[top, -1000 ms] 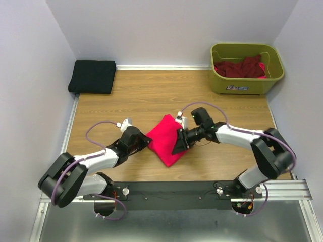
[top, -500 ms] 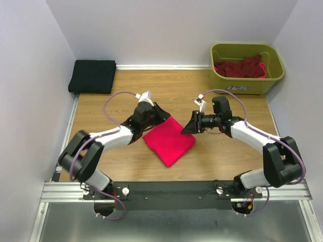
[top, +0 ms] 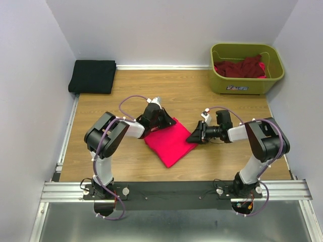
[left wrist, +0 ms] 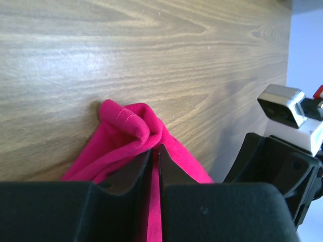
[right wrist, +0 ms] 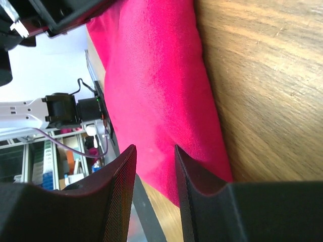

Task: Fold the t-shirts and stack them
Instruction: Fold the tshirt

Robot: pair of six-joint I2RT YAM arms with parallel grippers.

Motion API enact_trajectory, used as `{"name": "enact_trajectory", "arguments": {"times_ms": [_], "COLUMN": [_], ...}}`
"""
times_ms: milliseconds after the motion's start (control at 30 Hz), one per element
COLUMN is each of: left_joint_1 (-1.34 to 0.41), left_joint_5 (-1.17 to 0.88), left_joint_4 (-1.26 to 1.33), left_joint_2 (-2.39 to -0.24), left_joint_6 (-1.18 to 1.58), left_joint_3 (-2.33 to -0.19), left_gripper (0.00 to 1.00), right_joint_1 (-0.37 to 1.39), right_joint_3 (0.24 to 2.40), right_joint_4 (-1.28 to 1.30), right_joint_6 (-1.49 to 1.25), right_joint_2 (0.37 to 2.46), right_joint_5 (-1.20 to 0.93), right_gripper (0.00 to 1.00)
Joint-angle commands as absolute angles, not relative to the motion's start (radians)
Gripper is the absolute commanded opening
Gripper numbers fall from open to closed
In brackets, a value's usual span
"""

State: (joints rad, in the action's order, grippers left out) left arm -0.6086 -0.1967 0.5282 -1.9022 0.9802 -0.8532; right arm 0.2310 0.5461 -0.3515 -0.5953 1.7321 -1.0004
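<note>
Folded pink shirt (top: pixel 169 141) on the bench (top: pixel 126 91), left of and nearer than the green tub (top: pixel 242 86) of unfolded maroon shirts (top: pixel 237 68); left jaws pinch its corner, right jaws spread beside it; folded black shirt (top: pixel 93 76) far left of the tub.

Lab test cell: bare walls (top: pixel 35 55) enclose a wooden table (top: pixel 151 91).
</note>
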Motion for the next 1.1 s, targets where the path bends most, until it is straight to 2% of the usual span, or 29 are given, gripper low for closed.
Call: {"name": "enact_trajectory", "arguments": {"times_ms": [0,67,233,433,533,667,767,900,1067], "left_joint_1": [-0.578,-0.572,-0.568,-0.571,-0.571,-0.571,-0.574,-0.571,-0.571], "left_joint_5": [-0.210,-0.207,-0.169,-0.095,-0.058,-0.044,-0.035,0.037,0.037], "left_joint_4": [0.545,0.545,0.517,0.489,0.468,0.468,0.472,0.494,0.506], "left_joint_2": [-1.917,-1.901,-1.801,-1.632,-1.540,-1.476,-1.465,-1.457,-1.456], "left_joint_6": [0.970,0.960,0.916,0.919,0.933,0.965,0.995,1.025,1.097], "left_joint_3": [-0.833,-0.834,-0.842,-0.767,-0.697,-0.588,-0.514,-0.407,-0.331], "left_gripper": [0.16,0.17,0.28,0.31,0.31,0.31,0.26,0.22,0.18], "right_joint_1": [0.218,0.218,0.221,0.241,0.273,0.313,0.333,0.334,0.331], "right_joint_3": [0.496,0.506,0.592,0.702,0.759,0.775,0.788,0.779,0.735], "right_joint_4": [-0.387,-0.351,-0.218,-0.221,-0.270,-0.469,-0.549,-0.604,-0.660], "right_joint_6": [-0.594,-0.592,-0.566,-0.629,-0.685,-0.804,-0.831,-0.830,-0.804], "right_joint_2": [1.715,1.681,1.533,1.483,1.523,1.639,1.724,1.926,2.052], "right_joint_5": [-0.924,-0.920,-0.920,-0.948,-0.963,-0.940,-0.928,-0.924,-0.913], "right_gripper": [0.44,0.44,0.44,0.45,0.45,0.45,0.45,0.45,0.45]}}
